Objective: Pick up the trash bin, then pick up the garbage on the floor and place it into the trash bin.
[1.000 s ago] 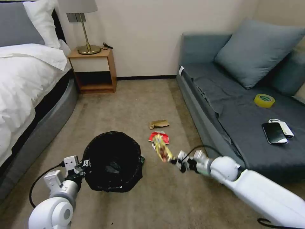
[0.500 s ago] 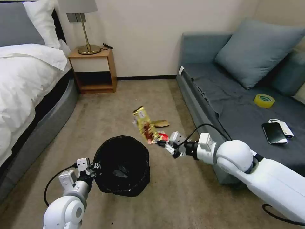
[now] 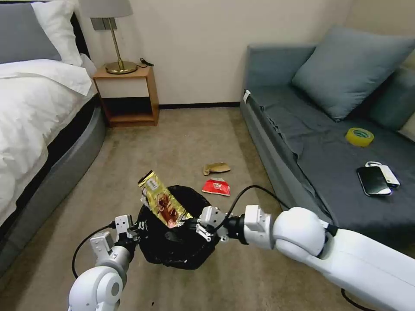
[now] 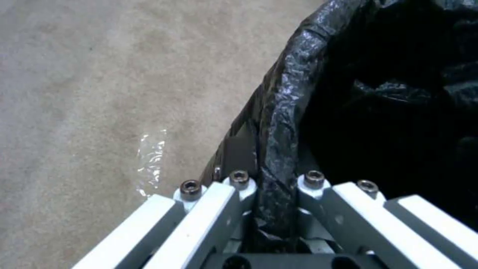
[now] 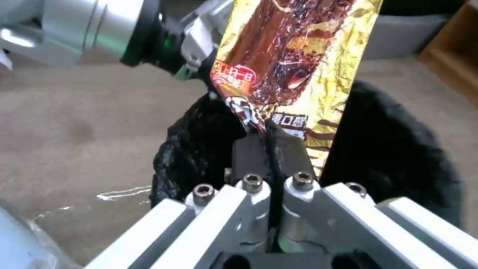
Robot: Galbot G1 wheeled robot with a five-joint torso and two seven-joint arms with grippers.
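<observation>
Now you are mid-drop, snack wrapper (image 3: 162, 202) over the trash bin (image 3: 179, 248).
Your right pincer (image 3: 196, 226) pinches the wrapper's end at lower centre; your left pincer (image 3: 132, 226) clamps the bin's rim. Next you need only release.

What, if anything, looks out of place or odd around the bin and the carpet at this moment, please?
Litter lies on the carpet: a red-and-white wrapper and a crumpled tan paper scrap. The trash bin is gripped at its rim by the left gripper; the right gripper holds a yellow-brown snack wrapper above it.
</observation>
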